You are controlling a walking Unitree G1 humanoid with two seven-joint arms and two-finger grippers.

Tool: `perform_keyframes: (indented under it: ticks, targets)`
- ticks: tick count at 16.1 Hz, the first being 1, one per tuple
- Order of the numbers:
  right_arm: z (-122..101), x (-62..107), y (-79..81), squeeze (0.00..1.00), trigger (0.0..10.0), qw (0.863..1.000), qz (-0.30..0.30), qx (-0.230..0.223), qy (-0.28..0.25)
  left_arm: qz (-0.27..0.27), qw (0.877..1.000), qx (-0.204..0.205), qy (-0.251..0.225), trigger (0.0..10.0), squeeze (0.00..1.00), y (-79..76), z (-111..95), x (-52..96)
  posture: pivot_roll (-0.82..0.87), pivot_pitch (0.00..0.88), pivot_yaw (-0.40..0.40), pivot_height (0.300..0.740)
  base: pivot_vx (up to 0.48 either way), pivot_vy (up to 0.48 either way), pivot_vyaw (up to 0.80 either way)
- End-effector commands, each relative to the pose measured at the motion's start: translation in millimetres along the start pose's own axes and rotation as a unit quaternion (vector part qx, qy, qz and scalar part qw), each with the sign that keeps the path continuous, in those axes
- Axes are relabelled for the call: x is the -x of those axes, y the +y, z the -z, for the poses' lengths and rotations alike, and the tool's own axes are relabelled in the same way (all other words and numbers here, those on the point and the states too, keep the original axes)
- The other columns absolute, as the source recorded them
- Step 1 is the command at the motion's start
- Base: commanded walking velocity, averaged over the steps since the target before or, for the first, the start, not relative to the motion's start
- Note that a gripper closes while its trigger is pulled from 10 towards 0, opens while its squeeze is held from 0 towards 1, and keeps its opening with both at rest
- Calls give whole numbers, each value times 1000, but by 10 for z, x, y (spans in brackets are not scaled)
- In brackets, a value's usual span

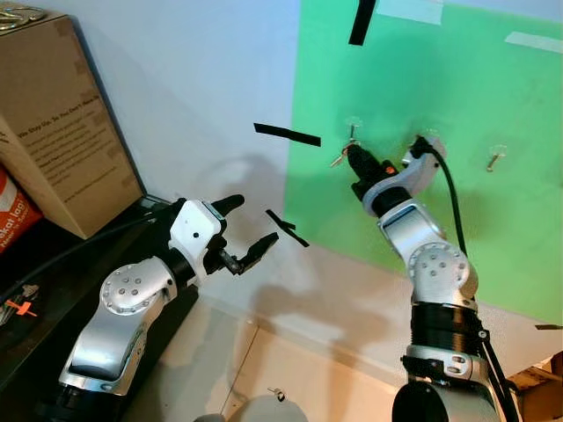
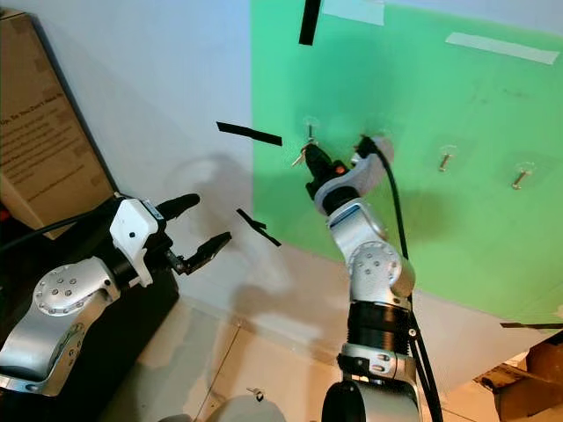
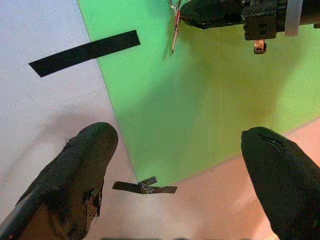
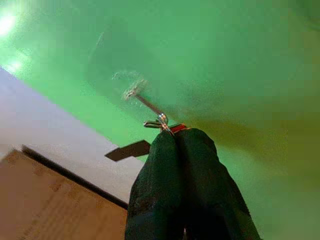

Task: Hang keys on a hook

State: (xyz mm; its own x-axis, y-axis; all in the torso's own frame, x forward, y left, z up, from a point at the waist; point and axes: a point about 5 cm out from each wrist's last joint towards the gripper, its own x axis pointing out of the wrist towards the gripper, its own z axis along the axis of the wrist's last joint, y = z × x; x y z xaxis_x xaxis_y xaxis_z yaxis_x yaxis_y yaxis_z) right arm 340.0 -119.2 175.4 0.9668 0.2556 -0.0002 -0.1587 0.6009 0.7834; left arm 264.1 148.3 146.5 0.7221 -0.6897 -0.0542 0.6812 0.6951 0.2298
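My right gripper [image 1: 350, 158] is raised against the green board [image 1: 493, 237], shut on a small bunch of keys [image 1: 338, 160] with a red tag. The key ring [image 4: 162, 120] sits at the end of a clear suction hook [image 4: 136, 92], and the fingertips [image 4: 175, 137] are pressed together right behind it. I cannot tell whether the ring is over the hook. My left gripper [image 1: 250, 227] is held open in front of the white wall, lower and to the left of the board, with nothing between its fingers [image 3: 95, 150].
Two more hooks [image 2: 447, 158] [image 2: 523, 174] are on the board to the right. Black tape strips [image 1: 287, 134] mark the wall. A cardboard box [image 1: 62, 132] stands on a dark shelf [image 1: 53, 299] at the left. A small metal item [image 1: 277, 393] lies on the floor.
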Motion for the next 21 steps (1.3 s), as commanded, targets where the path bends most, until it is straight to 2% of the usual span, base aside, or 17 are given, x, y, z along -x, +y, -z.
perform_keyframes:
  ticks: [1, 5, 7, 16, 17, 18, 21]
  targets:
    - [-20, -11, 1, 0, 10000, 1000, 4, -21, -3, 4, 1000, -6, -4, 10000, 71, 5, -44, -2, 56, 0, -14, 740, 0, 0, 0]
    - [14, -5, -2, 0, 10000, 999, -1, -35, 11, 5, 1000, -6, -4, 10000, 71, 0, -45, -3, 57, 0, -15, 740, 0, 0, 0]
    - [97, -4, -44, 0, 10000, 999, 16, -27, 39, 6, 1000, -7, -3, 10000, 71, -5, -46, -5, 57, 0, -15, 740, 0, 0, 0]
    - [103, -15, -77, 0, 10000, 998, 29, -25, 40, 8, 1000, -2, -20, 10000, 71, -11, -111, -34, 58, 0, -16, 740, 0, 0, 0]
    - [106, -14, -88, 400, 10000, 998, 34, -21, 41, 9, 1000, -1, -22, 10000, 67, -13, -120, -38, 58, 0, -16, 740, 0, 0, 0]
    - [110, -13, -100, 1000, 10000, 998, 38, -10, 43, 9, 1000, -1, -23, 10000, 71, -13, -125, -39, 57, 0, -16, 740, 0, 0, 0]
    - [116, 13, -106, 1000, 10000, 998, 27, -27, 40, 9, 1000, 1, -24, 10000, 67, -17, -125, -36, 57, 0, -17, 740, 0, 0, 0]
